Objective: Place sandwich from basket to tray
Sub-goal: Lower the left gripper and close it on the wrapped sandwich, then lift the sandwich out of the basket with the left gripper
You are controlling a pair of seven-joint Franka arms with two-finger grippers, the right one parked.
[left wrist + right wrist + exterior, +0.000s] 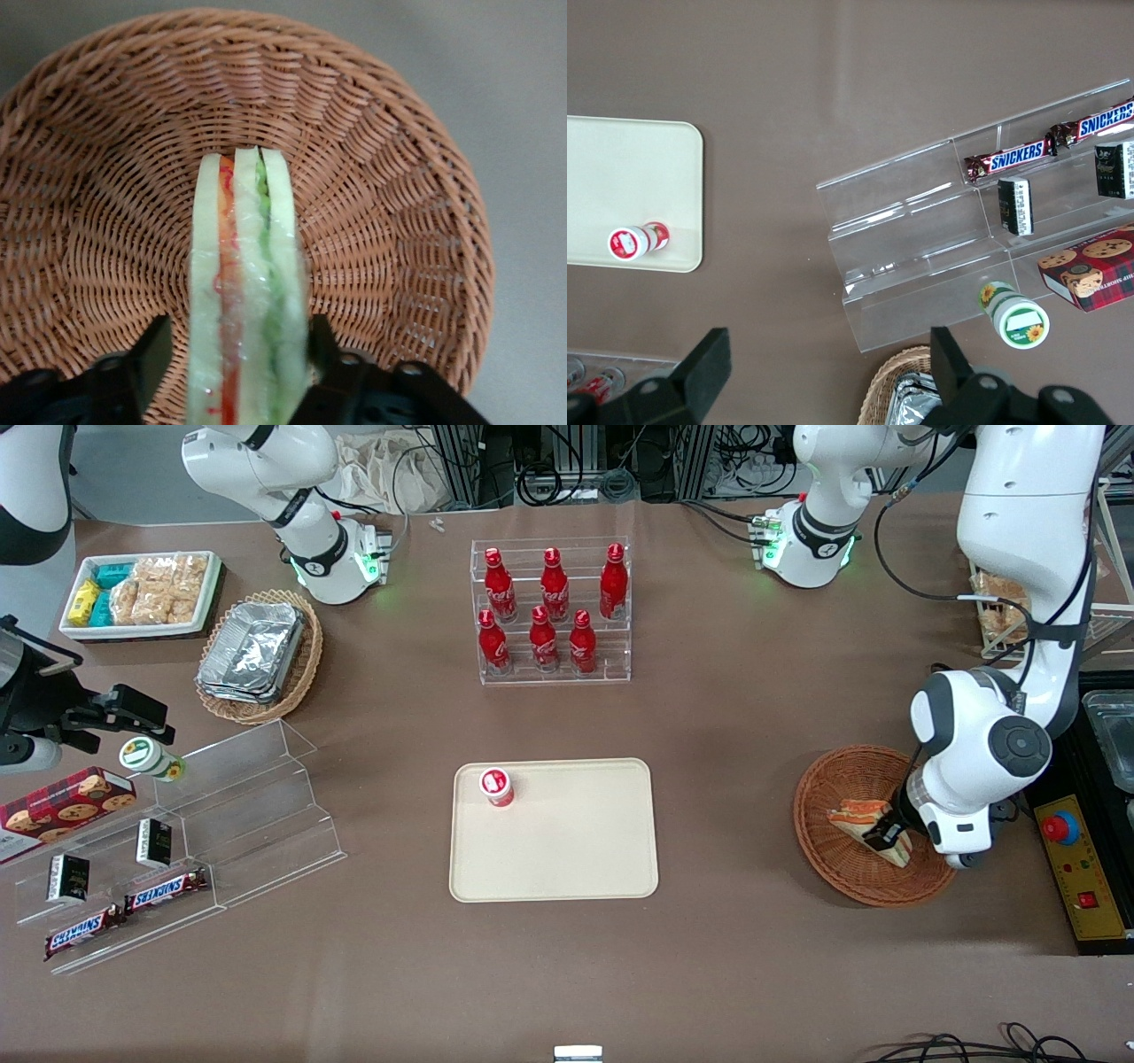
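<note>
Down in the basket, the gripper has its two fingers closing in on either side of the wrapped sandwich, not yet grasping it, well apart from the tray with its small red-capped bottle.

Sandwich in basket (claw astride); tray apart.

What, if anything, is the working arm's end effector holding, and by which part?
The end effector holds nothing yet; it is closing on the wrapped sandwich across its two bread faces, near one end of the wedge, inside the round wicker basket.
</note>
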